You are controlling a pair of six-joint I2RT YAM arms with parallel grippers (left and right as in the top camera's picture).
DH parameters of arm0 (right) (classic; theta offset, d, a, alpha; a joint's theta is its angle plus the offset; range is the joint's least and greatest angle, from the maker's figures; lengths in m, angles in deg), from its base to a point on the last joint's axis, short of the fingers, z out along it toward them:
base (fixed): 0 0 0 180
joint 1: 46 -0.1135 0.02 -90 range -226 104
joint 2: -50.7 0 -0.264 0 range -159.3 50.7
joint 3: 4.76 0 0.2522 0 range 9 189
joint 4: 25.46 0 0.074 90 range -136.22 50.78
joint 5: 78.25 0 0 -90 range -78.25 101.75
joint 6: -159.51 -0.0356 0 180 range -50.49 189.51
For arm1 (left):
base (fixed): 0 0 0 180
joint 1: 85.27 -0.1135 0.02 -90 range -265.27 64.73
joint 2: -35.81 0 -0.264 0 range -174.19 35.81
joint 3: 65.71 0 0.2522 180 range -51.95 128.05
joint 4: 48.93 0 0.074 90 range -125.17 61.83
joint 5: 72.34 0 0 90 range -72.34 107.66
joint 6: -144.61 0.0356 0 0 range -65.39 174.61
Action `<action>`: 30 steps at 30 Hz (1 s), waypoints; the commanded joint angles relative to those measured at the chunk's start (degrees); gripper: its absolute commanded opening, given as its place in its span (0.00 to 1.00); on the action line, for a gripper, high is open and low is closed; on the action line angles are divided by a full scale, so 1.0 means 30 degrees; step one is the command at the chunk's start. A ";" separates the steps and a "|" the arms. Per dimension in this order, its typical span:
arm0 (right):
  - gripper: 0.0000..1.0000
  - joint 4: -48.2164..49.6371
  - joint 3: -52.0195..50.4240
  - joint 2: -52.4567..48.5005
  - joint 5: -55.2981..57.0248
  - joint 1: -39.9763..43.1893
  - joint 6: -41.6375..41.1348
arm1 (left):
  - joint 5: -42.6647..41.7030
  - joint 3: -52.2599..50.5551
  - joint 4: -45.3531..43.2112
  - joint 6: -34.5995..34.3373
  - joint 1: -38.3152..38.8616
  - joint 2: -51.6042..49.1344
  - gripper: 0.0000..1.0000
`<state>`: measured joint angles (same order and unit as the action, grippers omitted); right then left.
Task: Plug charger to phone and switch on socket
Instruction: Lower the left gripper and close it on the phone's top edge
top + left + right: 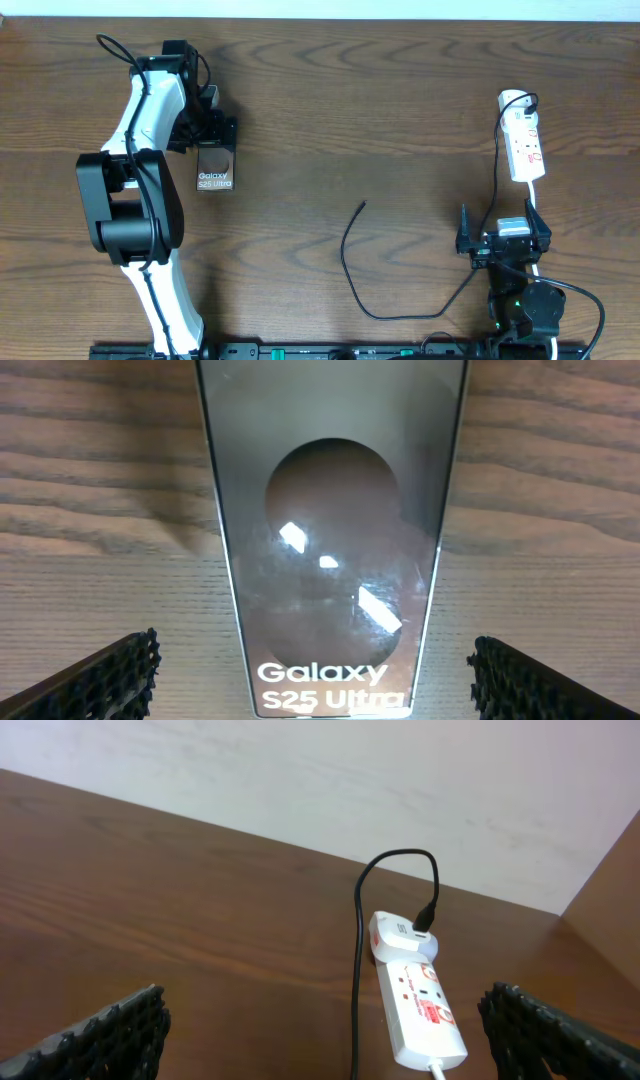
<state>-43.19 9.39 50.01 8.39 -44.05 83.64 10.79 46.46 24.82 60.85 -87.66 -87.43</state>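
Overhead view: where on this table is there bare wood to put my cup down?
Widest free patch: the centre wood between the phone and the socket, beyond the charger tip. Crowded: the right edge, where socket, charger and right gripper bunch, and around the phone at the left gripper.

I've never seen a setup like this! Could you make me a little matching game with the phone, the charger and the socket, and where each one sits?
Things:
1. phone
2. charger
3. socket

Descriptions:
A. white, at the far right of the table
B. dark brown, on the left side
C. black, free end lying in the middle

Pairs: 1-B, 2-C, 3-A
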 commanded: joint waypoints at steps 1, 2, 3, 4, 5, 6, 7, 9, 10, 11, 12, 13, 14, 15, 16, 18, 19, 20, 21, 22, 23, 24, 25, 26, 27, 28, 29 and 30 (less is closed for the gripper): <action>0.99 -0.0095 -0.0007 0.0124 0.0066 -0.0291 0.0175 | 0.0525 0.0313 -0.0160 0.0051 0.0044 -0.0058 0.98; 0.99 -0.0095 -0.0007 0.0124 0.0073 -0.0291 0.0175 | 0.0525 0.0248 -0.0248 0.0051 0.0044 -0.0066 0.98; 0.99 -0.0095 -0.0007 0.0124 0.0066 -0.0291 0.0175 | 0.0525 0.0160 -0.0335 0.0051 0.0044 -0.0066 0.98; 0.99 -0.0095 -0.0007 0.0124 0.0073 -0.0291 0.0175 | 0.0510 0.0058 -0.0401 0.0051 0.0044 -0.0073 0.98; 0.99 -0.0095 -0.0007 0.0124 0.0066 -0.0291 0.0175 | 0.0517 -0.0022 -0.0452 0.0058 0.0080 -0.0080 0.98; 0.99 -0.0095 -0.0007 0.0124 0.0066 -0.0291 0.0175 | 0.0517 -0.0109 -0.0488 0.0058 0.0109 -0.0109 0.98; 0.99 -0.0095 -0.0007 0.0124 0.0066 -0.0291 0.0175 | 0.0517 -0.0131 -0.0488 0.0058 0.0117 -0.0131 0.98; 0.99 -0.0095 -0.0007 0.0124 0.0073 -0.0291 0.0175 | 0.0517 -0.0131 -0.0517 0.0051 0.0211 -0.0255 0.98; 0.99 -0.0095 -0.0007 0.0124 0.0066 -0.0291 0.0168 | 0.0525 -0.0131 -0.0539 0.0058 0.0248 -0.0277 0.98; 0.99 -0.0095 -0.0007 0.0124 0.0066 -0.0291 0.0175 | 0.0517 -0.0146 -0.0597 0.0051 0.0291 -0.0291 0.98; 0.99 -0.0095 -0.0007 0.0124 0.0066 -0.0291 0.0175 | 0.0517 -0.0146 -0.0619 0.0051 0.0299 -0.0291 0.98; 0.99 -0.0095 -0.0007 0.0124 0.0066 -0.0291 0.0175 | 0.0525 -0.0146 -0.0656 0.0051 0.0313 -0.0291 0.98; 0.99 -0.0095 -0.0007 0.0124 0.0066 -0.0291 0.0175 | 0.0525 -0.0146 -0.0692 0.0058 0.0313 -0.0291 0.98; 0.99 -0.0095 -0.0007 0.0124 0.0066 -0.0291 0.0175 | 0.0525 -0.0153 -0.0743 0.0051 0.0313 -0.0291 0.98; 0.99 -0.0095 -0.0007 0.0124 0.0066 -0.0291 0.0168 | 0.0525 -0.0197 -0.0809 0.0051 0.0313 -0.0291 0.98; 0.99 -0.0095 -0.0007 0.0124 0.0066 -0.0291 0.0175 | 0.0532 -0.0321 -0.0896 0.0058 0.0313 -0.0291 0.98; 0.99 -0.0095 -0.0007 0.0124 0.0073 -0.0291 0.0168 | 0.0532 -0.0423 -0.0976 0.0058 0.0313 -0.0299 0.98; 0.99 -0.0095 -0.0007 0.0124 0.0066 -0.0291 0.0168 | 0.0532 -0.0554 -0.1064 0.0058 0.0313 -0.0299 0.98; 0.99 -0.0095 -0.0007 0.0124 0.0066 -0.0291 0.0168 | 0.0532 -0.0670 -0.1137 0.0058 0.0306 -0.0299 0.98; 0.99 -0.0095 -0.0007 0.0124 0.0066 -0.0291 0.0175 | 0.0532 -0.0838 -0.1253 0.0058 0.0313 -0.0299 0.98; 0.99 -0.0095 -0.0007 0.0124 0.0073 -0.0291 0.0175 | 0.0532 -0.0969 -0.1275 0.0058 0.0313 -0.0299 0.98; 0.99 -0.0095 -0.0007 0.0124 0.0066 -0.0291 0.0175 | 0.0525 -0.1107 -0.1311 0.0058 0.0313 -0.0299 0.98; 0.99 -0.0095 -0.0007 0.0124 0.0066 -0.0291 0.0168 | 0.0525 -0.1246 -0.1333 0.0058 0.0313 -0.0299 0.98; 0.99 -0.0095 -0.0007 0.0124 0.0066 -0.0291 0.0175 | 0.0532 -0.1392 -0.1355 0.0058 0.0313 -0.0299 0.98; 0.99 -0.0095 -0.0007 0.0124 0.0073 -0.0291 0.0175 | 0.0532 -0.1501 -0.1399 0.0058 0.0313 -0.0299 0.98; 0.99 -0.0095 -0.0007 0.0124 0.0066 -0.0291 0.0175 | 0.0532 -0.1603 -0.1413 0.0058 0.0313 -0.0299 0.98; 0.99 -0.0095 -0.0007 0.0124 0.0066 -0.0291 0.0175 | 0.0525 -0.1690 -0.1472 0.0058 0.0313 -0.0299 0.98; 0.99 -0.0095 -0.0007 0.0124 0.0066 -0.0291 0.0168 | 0.0532 -0.1763 -0.1530 0.0058 0.0313 -0.0299 0.98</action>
<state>-43.19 9.39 50.01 8.39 -44.05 83.67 11.84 42.11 20.40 60.85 -86.74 -87.46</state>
